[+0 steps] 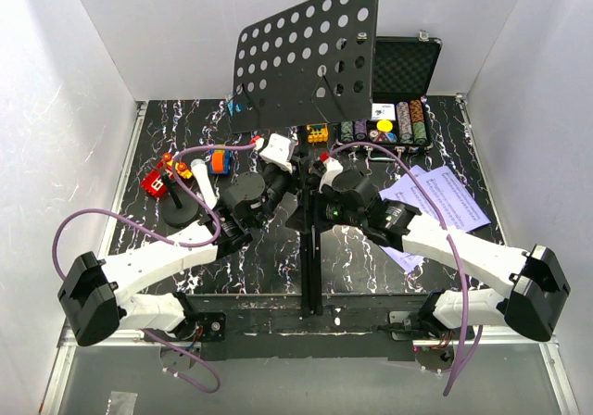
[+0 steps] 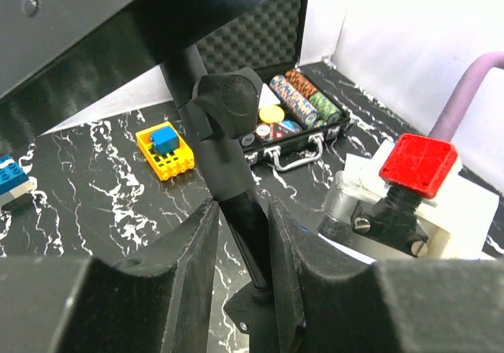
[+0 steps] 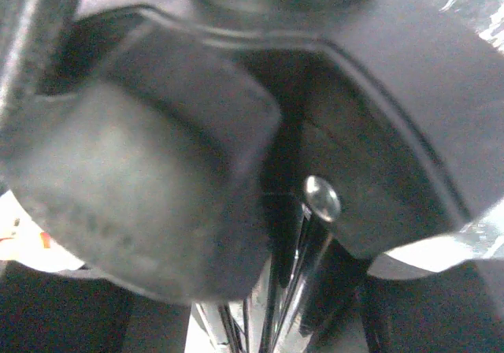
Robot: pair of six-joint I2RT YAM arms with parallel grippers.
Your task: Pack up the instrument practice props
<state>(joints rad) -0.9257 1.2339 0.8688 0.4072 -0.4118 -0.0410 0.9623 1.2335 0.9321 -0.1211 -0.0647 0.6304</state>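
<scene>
The music stand [image 1: 306, 54] is the step in hand: it stands upright, tripod folded, its hole-punched desk towering over both pincers. The left gripper [image 2: 242, 215] is pinching the stand's pole, one finger pressed to each side, just beneath the black clamp knob [image 2: 228, 97]. The right gripper [image 1: 321, 182] is close in on the same pole from the other side. Its wrist view is only a blurred knob and hub, so whether it is spread or closed cannot be told.

The sheet-music pages [image 1: 445, 197] lie flat, well out beyond the right gripper, and the microphone [image 1: 199, 179] stands well out beyond the left one.

Next, I judge, the knob needs loosening while the left gripper steadies the pole (otherwise the stand may tip), so it can collapse.
</scene>
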